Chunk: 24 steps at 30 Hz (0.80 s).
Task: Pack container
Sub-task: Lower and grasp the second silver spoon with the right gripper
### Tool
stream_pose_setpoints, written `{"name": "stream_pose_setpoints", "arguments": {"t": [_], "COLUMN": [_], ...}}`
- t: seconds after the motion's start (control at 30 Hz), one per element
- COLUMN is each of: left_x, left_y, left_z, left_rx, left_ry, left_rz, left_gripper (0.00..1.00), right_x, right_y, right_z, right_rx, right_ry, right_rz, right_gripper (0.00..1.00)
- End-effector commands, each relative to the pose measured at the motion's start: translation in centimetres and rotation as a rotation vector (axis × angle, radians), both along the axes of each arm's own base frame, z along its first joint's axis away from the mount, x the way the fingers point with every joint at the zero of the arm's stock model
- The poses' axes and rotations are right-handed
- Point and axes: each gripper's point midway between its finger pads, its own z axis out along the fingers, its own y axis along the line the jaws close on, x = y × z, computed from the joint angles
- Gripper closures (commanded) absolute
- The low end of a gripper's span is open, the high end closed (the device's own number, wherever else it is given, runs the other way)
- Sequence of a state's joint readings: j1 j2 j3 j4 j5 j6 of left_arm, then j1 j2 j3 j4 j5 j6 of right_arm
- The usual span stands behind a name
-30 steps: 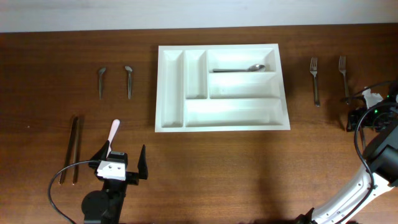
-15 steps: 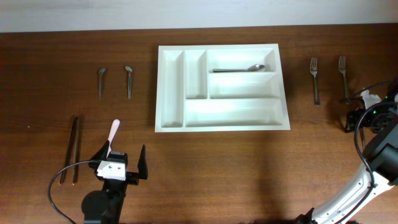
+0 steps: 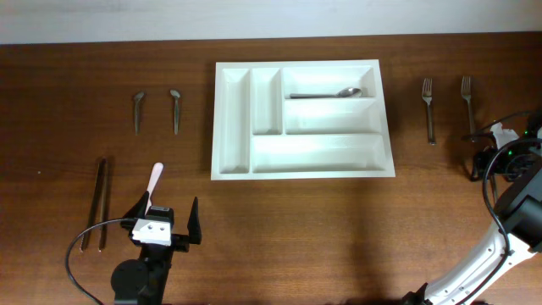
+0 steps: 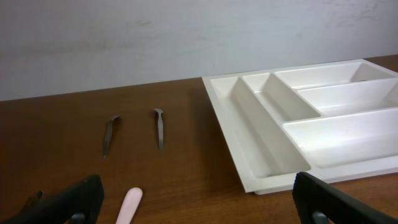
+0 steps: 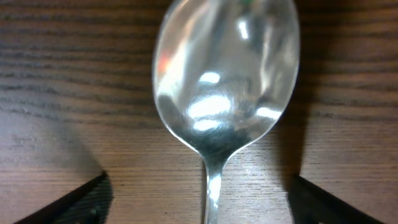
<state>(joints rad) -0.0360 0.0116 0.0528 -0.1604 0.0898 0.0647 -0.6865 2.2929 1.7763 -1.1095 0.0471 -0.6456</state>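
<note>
The container (image 3: 301, 173) lies flat on the worktop (image 3: 339, 237), with a stored spoon (image 3: 326, 94) in its upper long compartment. Over the last second the layout has not changed. Only the right hand (image 5: 202, 198), far to the right of the container, has shifted slightly. Its fingers stand wide apart on either side of a loose spoon (image 5: 227, 74), gripping nothing. Judgement: a grasp is about to begin. The left hand (image 3: 165, 219), front-left of the container, is fully spread and empty.
</note>
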Motion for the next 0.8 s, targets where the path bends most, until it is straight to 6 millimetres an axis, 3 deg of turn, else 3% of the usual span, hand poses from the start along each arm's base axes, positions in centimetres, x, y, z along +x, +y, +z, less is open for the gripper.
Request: {"name": "stream_pose_setpoints", "arguments": {"t": [0.0,0.03,0.1,0.2,0.6,0.77], "left_x": [0.04,0.04,0.04,0.04,0.04,0.04], "left_y": [0.30,0.30,0.30,0.30,0.30,0.30], "left_z": [-0.10,-0.10,-0.10,-0.10,-0.10,-0.10], "left_rx": [0.017,0.017,0.017,0.017,0.017,0.017], "left_ry": [-0.005,-0.005,-0.005,-0.005,-0.005,-0.005], "left_rz": [0.013,0.013,0.013,0.013,0.013,0.013], "left_gripper": [0.01,0.01,0.01,0.01,0.01,0.01], "right_x": [-0.65,-0.65,-0.66,-0.61,-0.48,-0.15], "right_y": [1.04,1.04,1.05,1.11,0.98,0.77], "right_z": [-2.57,-2.57,-2.57,-2.57,-2.59,-2.62], "right_rx": [0.052,0.052,0.051,0.054,0.048,0.032], "right_ry": [0.046,0.046,0.047,0.045,0.039,0.028], "right_rz": [0.009,0.009,0.005,0.004,-0.003,-0.074], "right_gripper": [0.19,0.22,0.43,0.60,0.95,0.96]}}
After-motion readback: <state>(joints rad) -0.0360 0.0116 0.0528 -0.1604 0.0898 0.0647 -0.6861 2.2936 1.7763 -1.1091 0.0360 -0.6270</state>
